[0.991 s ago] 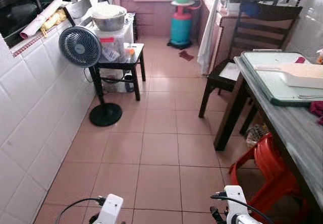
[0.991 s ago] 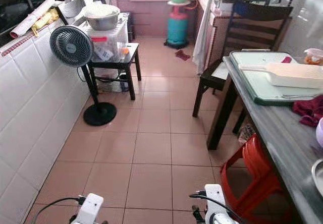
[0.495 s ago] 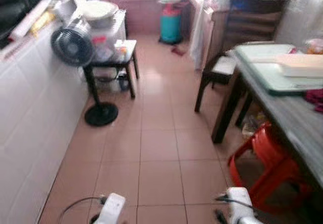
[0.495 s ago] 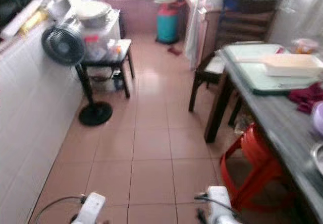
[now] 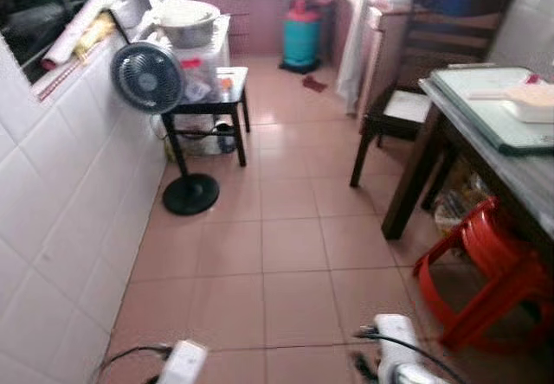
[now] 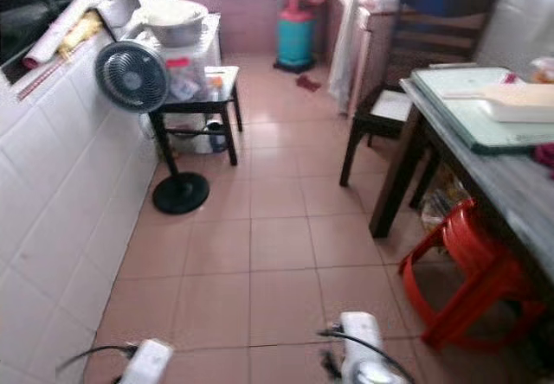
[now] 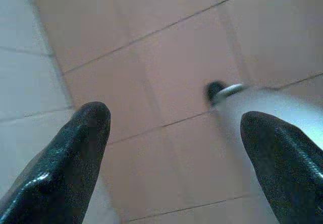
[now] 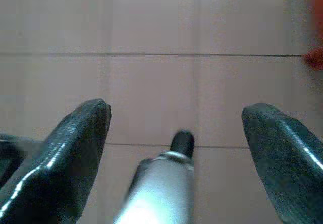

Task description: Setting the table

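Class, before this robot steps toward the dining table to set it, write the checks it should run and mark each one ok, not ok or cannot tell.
1. Left gripper open and holding nothing: ok.
2. Right gripper open and holding nothing: ok.
3. Tiled floor ahead free of obstacles: ok.
4. Red stools clear of the route: not ok, they stick out from under the table.
5. Standing fan clear of the path: ok, it stands by the white wall.
6. Free space on the table: cannot tell; a green tray covers the visible end.

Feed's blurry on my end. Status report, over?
Both claws open, empty, hanging over floor tiles: left claw, right claw. Table ahead on right, tray on it. Red stool and chair alongside the table.
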